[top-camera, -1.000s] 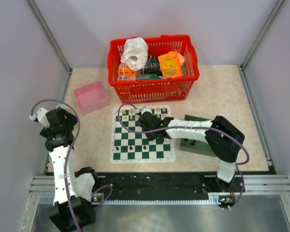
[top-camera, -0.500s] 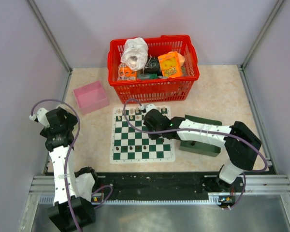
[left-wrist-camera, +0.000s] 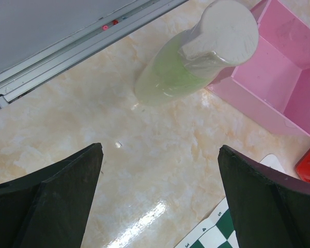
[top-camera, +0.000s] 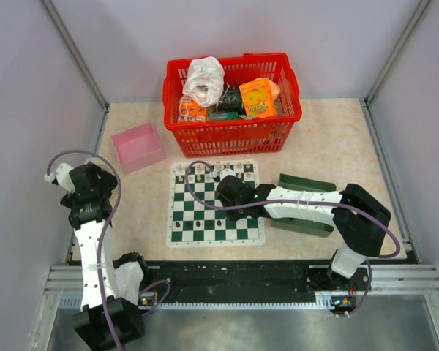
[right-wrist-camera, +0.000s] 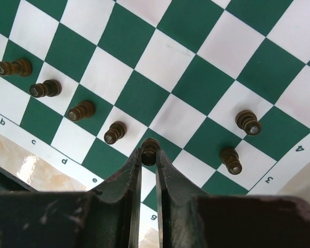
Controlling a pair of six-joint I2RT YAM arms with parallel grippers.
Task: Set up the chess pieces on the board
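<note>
Pinches one dark chess piece (right-wrist-camera: 150,146) in right gripper (right-wrist-camera: 149,155), at the board (right-wrist-camera: 165,59) edge row beside other chess pieces (right-wrist-camera: 115,133); maybe touching the square, hard to tell. Holds left gripper (left-wrist-camera: 159,150) spread wide over tabletop (left-wrist-camera: 67,113) near green bottle (left-wrist-camera: 196,57), pink box (left-wrist-camera: 258,106).

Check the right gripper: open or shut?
Shut on a chess piece: the right gripper squeezes it from both sides, over the board.

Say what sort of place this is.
Probably a robotics test cell: plain walls enclose a small table, two robot arms stand on a metal rail, and a red basket holds props.
</note>
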